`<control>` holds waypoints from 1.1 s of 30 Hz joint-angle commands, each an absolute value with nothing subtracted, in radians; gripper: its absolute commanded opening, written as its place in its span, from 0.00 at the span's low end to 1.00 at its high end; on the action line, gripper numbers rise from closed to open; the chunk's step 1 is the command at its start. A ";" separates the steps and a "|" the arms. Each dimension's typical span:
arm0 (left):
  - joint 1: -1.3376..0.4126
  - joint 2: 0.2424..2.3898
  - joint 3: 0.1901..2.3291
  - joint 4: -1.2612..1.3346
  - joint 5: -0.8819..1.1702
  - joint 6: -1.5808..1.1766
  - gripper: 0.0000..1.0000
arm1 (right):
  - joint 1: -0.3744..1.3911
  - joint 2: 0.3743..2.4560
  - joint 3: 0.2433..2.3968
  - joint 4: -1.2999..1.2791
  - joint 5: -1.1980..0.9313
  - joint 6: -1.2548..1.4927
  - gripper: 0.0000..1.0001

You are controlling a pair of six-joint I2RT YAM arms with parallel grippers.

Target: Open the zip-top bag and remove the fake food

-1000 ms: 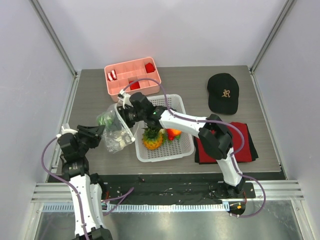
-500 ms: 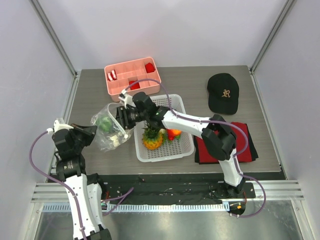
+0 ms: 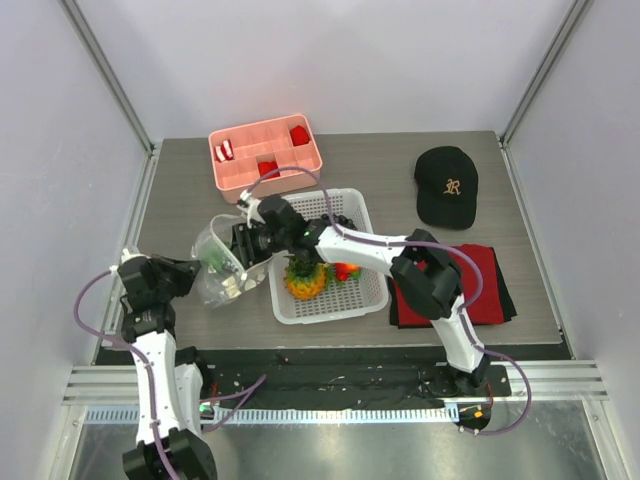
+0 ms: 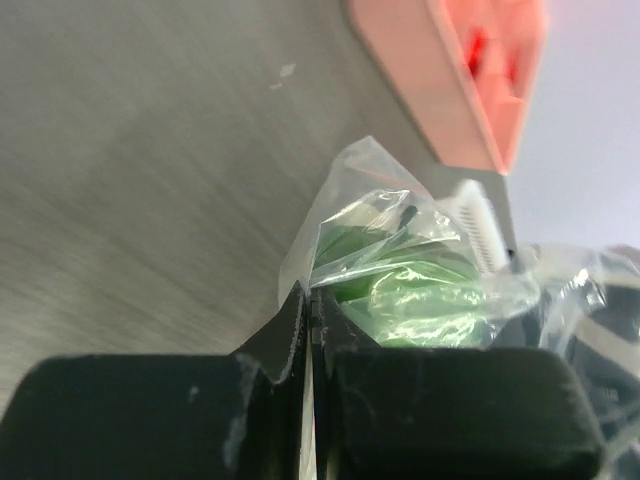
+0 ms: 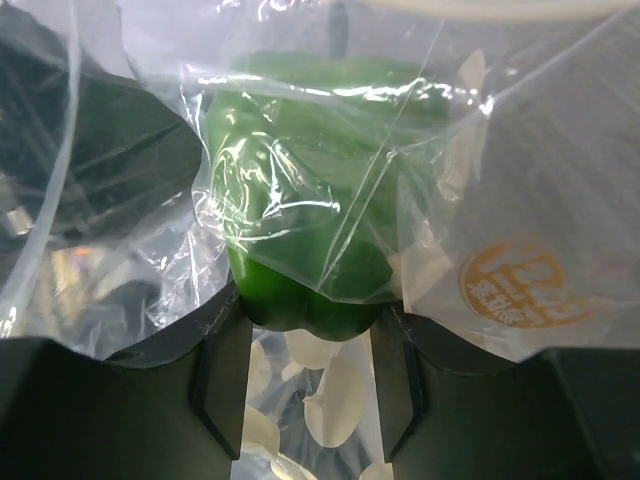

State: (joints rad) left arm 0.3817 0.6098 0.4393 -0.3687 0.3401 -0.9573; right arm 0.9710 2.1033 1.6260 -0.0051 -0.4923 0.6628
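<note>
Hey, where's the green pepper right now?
In the top view, left of centre: the green pepper sits inside the zip-top bag, between the fingers of the right gripper, just left of the white basket.

Left arm [image 3: 160, 375] at 7 o'clock, right arm [image 3: 365, 243] at 5: white shells, black joints, a purple cable [image 3: 80, 312] looping loose along each.

Table [image 3: 180, 190] holds pink tray [image 3: 240, 179], white basket [image 3: 330, 313], cap [image 3: 447, 185], cloth [image 3: 496, 285].

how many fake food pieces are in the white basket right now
At least 4: the pineapple at its front left, the tomato and an orange piece just right of it, dark grapes behind the right arm; the right arm may hide more.
</note>
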 commanded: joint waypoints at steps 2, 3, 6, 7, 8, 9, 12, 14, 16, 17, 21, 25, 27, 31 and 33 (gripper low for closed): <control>0.380 0.722 0.399 -0.307 0.236 -0.971 0.00 | 1.037 2.158 1.704 -0.069 -0.278 0.538 0.24; 0.377 0.744 0.399 -0.298 0.233 -0.968 0.00 | 1.042 2.170 1.709 -0.071 -0.269 0.535 0.24; 0.364 0.813 0.388 -0.258 0.224 -0.962 0.00 | 1.048 2.215 1.729 -0.106 -0.249 0.537 0.26; 0.364 0.827 0.382 -0.249 0.225 -0.962 0.00 | 1.051 2.221 1.727 -0.106 -0.244 0.532 0.28; 0.361 0.842 0.371 -0.223 0.229 -0.963 0.00 | 1.055 2.223 1.724 -0.107 -0.235 0.526 0.32; 0.357 0.863 0.367 -0.210 0.226 -0.965 0.00 | 1.058 2.220 1.721 -0.118 -0.226 0.502 0.36; 0.347 0.882 0.357 -0.187 0.219 -0.959 0.00 | 1.069 2.204 1.735 -0.153 -0.172 0.460 0.57; 0.344 0.887 0.350 -0.181 0.206 -0.959 0.00 | 1.072 2.204 1.753 -0.173 -0.150 0.414 0.70; 0.339 0.879 0.344 -0.181 0.193 -0.959 0.00 | 1.081 2.210 1.792 -0.202 -0.130 0.370 0.77; 0.339 0.876 0.338 -0.183 0.192 -0.959 0.00 | 1.081 2.215 1.819 -0.210 -0.123 0.359 0.84; 0.337 0.856 0.318 -0.181 0.196 -0.959 0.00 | 1.085 2.253 1.877 -0.225 -0.100 0.319 0.93; 0.336 0.842 0.299 -0.181 0.216 -0.960 0.00 | 1.088 2.290 1.925 -0.236 -0.080 0.292 0.94; 0.334 0.828 0.292 -0.181 0.215 -0.957 0.00 | 1.091 2.309 1.947 -0.236 -0.080 0.263 0.93; 0.330 0.821 0.287 -0.181 0.221 -0.962 0.00 | 1.094 2.353 1.980 -0.218 -0.043 0.213 0.94; 0.328 0.821 0.287 -0.181 0.224 -0.963 0.00 | 1.094 2.381 1.980 -0.184 -0.031 0.186 0.94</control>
State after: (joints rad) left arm 0.3393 0.8333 0.2890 -0.2207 0.2199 -0.9653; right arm 1.0874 2.3409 1.9362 -0.2333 -0.0856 0.2687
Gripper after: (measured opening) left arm 0.005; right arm 0.940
